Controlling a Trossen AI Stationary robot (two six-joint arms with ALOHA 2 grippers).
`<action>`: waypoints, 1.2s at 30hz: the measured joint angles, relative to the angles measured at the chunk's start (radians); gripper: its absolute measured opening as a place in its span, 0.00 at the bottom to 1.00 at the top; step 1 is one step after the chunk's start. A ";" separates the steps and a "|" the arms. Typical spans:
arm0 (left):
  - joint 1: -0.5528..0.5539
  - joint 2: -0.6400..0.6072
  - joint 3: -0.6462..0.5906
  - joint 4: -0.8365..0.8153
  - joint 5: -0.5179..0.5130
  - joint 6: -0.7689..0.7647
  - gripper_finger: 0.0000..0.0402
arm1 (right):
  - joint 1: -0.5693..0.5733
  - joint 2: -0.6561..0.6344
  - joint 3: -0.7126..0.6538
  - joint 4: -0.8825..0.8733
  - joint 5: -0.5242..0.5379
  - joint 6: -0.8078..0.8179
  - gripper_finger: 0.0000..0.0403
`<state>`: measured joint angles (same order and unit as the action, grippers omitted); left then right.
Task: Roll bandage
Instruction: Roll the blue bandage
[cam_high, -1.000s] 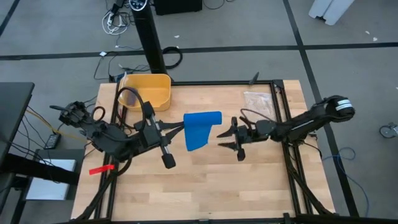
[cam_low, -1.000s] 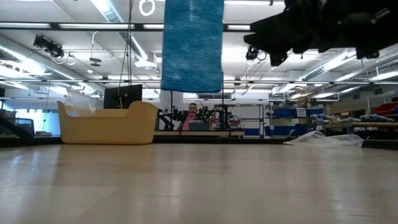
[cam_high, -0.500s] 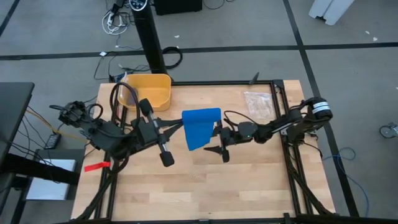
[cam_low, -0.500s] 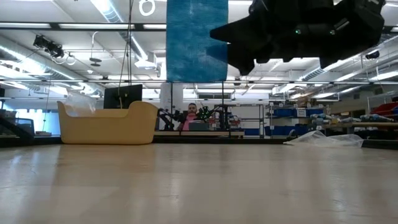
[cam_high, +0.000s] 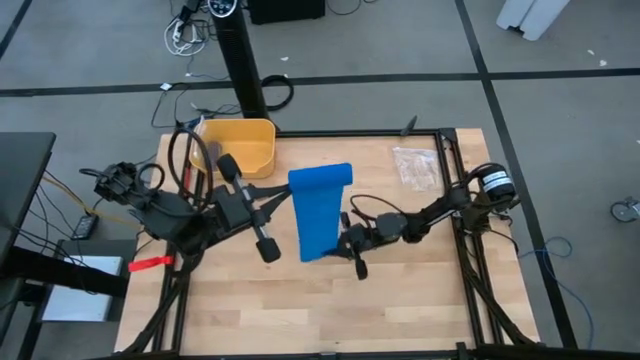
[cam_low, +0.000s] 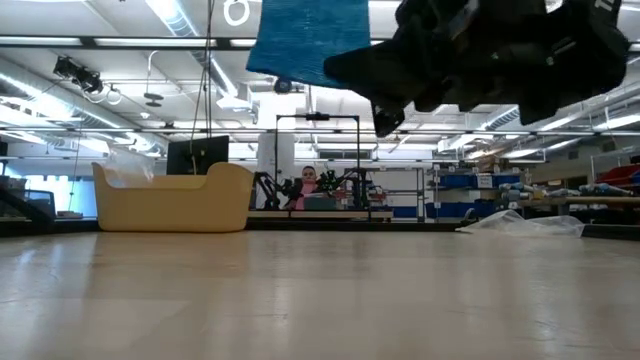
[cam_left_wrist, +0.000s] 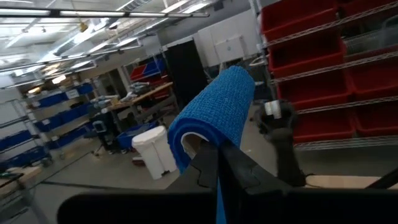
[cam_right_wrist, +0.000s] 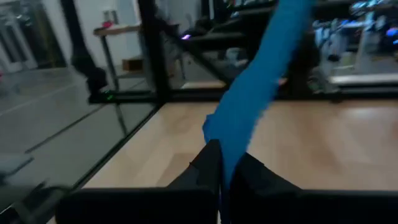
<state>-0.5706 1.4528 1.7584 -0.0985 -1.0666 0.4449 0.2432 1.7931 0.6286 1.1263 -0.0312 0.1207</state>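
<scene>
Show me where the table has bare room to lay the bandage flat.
The near half of the table is bare wood. Mid-table is crowded: the left tool and right tool hold the bandage aloft. The yellow bin and plastic packet take the far corners.

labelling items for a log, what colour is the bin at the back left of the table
Yellow. The bin shows best in the high view, left of the blue bandage.
</scene>
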 joint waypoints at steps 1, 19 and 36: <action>0.002 0.000 0.000 -0.002 -0.018 0.007 0.01 | 0.017 0.000 -0.004 -0.006 -0.001 0.000 0.03; 0.020 -0.036 -0.001 -0.246 -0.244 -0.018 0.01 | 0.377 -0.114 0.025 -0.031 0.081 -0.029 0.00; -0.014 -0.041 -0.338 -0.709 -0.282 -0.553 0.01 | 0.406 -0.323 0.294 -0.376 0.239 -0.250 0.00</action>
<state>-0.5847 1.4114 1.4207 -0.8072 -1.3489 -0.1082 0.6491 1.4699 0.9227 0.7503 0.2080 -0.1297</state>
